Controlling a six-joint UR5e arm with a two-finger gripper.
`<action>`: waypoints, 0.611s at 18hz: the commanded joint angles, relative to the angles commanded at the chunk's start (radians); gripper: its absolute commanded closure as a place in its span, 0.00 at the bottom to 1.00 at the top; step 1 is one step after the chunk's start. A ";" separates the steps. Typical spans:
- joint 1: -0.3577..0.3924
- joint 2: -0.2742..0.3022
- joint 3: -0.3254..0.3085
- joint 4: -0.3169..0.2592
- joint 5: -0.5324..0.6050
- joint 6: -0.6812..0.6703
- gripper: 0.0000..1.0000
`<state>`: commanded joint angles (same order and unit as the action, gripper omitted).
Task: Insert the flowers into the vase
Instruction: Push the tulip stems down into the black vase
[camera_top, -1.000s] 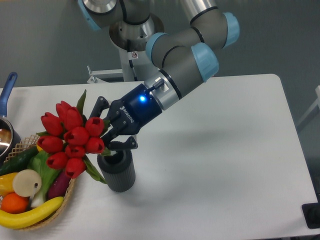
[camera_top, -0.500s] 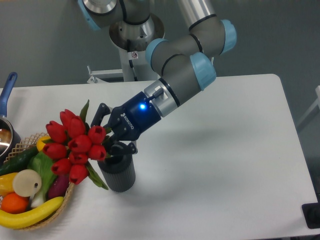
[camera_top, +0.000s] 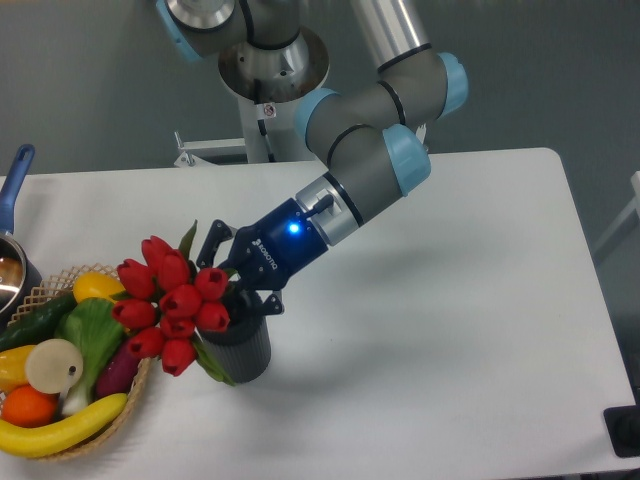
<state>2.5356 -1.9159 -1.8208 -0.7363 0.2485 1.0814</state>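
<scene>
The flowers (camera_top: 175, 305), a bunch of red tulip buds with green leaves, hang tilted to the left over the rim of the dark grey ribbed vase (camera_top: 244, 350). My gripper (camera_top: 236, 276) is shut on the flowers' stems just above the vase's mouth. The stems are hidden by the fingers and the buds, so I cannot tell whether their ends are inside the vase. The buds cover the vase's left rim.
A wicker basket (camera_top: 131, 395) at the left front holds a banana (camera_top: 55, 433), an orange, a cucumber and other plastic produce, close to the buds. A pot with a blue handle (camera_top: 14, 183) stands at the far left edge.
My gripper has moved right and down with the flowers. The bunch has come from beside the vase to over its mouth, and the buds now sit lower against the rim.
</scene>
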 joint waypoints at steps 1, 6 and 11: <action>0.002 -0.003 -0.002 0.000 0.000 0.005 0.83; 0.012 -0.006 -0.006 0.000 0.000 0.008 0.82; 0.026 -0.006 -0.044 0.000 -0.002 0.086 0.81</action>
<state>2.5617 -1.9221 -1.8653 -0.7363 0.2470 1.1672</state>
